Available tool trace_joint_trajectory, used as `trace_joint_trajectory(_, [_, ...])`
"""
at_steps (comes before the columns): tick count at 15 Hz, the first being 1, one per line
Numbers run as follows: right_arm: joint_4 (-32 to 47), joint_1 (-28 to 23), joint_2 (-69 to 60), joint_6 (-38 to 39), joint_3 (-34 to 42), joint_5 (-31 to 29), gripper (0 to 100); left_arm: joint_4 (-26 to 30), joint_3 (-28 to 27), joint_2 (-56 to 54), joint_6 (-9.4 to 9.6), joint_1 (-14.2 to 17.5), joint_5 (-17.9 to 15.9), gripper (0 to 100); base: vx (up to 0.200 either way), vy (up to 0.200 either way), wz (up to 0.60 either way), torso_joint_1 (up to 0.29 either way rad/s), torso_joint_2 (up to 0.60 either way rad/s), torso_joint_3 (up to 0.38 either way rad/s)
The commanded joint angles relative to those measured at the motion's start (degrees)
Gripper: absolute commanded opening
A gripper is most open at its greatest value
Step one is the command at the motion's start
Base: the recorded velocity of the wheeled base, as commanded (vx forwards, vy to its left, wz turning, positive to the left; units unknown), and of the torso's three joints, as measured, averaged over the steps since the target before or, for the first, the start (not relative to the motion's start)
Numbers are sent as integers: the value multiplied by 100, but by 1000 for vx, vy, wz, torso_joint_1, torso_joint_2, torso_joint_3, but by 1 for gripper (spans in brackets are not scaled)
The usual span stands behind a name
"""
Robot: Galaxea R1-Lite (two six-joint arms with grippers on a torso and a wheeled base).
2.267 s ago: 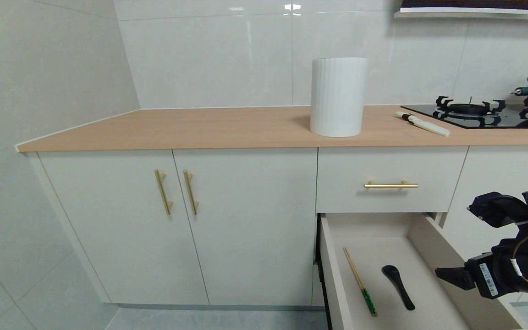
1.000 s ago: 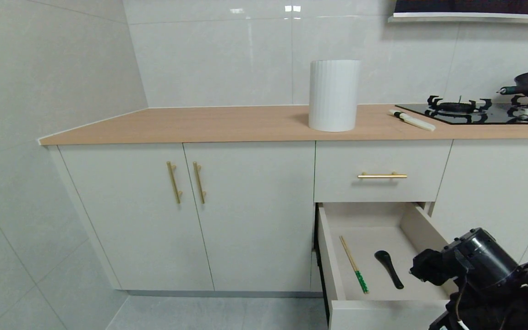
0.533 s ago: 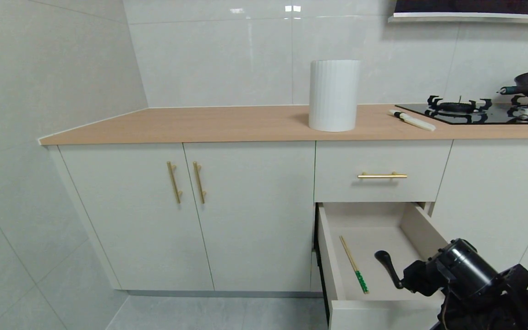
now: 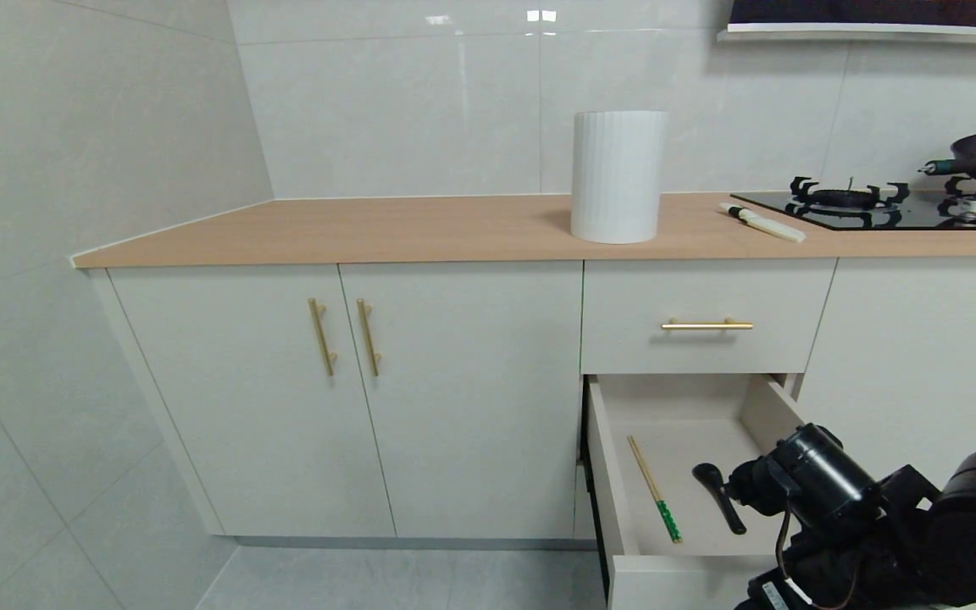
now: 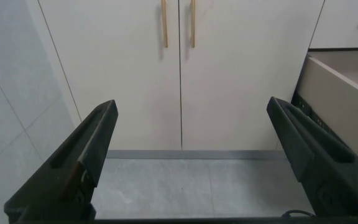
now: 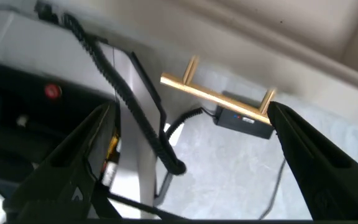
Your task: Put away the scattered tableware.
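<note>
I see my left gripper (image 5: pixel 191 106) wide open and my right gripper (image 6: pixel 191 109) wide open; chopsticks (image 4: pixel 653 489) and a spoon (image 4: pixel 718 496) lie in the drawer (image 4: pixel 608 474)

The right arm (image 4: pixel 823 487) has lowered and edged left, toward the open drawer's handle.

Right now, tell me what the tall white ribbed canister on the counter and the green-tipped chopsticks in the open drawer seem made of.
Tall white ribbed canister: probably ceramic or plastic, matte; even white, fine vertical ribs, no glare.
Green-tipped chopsticks: likely wood or bamboo; tan shafts, green-coated at one end.
</note>
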Motion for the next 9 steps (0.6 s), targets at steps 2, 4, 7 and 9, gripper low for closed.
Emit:
trace_joint_trajectory(2, [-11,-23,308,198,-137,-269,100,-1,0,0,2,1,1,100,0,0,0,0,0,0])
trace_joint_trajectory(4, [-11,-32,387,347,-252,-296,100,-1,0,0,2,1,1,100,0,0,0,0,0,0])
trace_joint_trajectory(7, [-20,-94,493,532,-410,-296,100,-1,0,0,2,1,1,100,0,0,0,0,0,0])
trace_joint_trajectory(9, [-20,-190,572,584,-533,-357,100,-1,0,0,2,1,1,100,0,0,0,0,0,0])
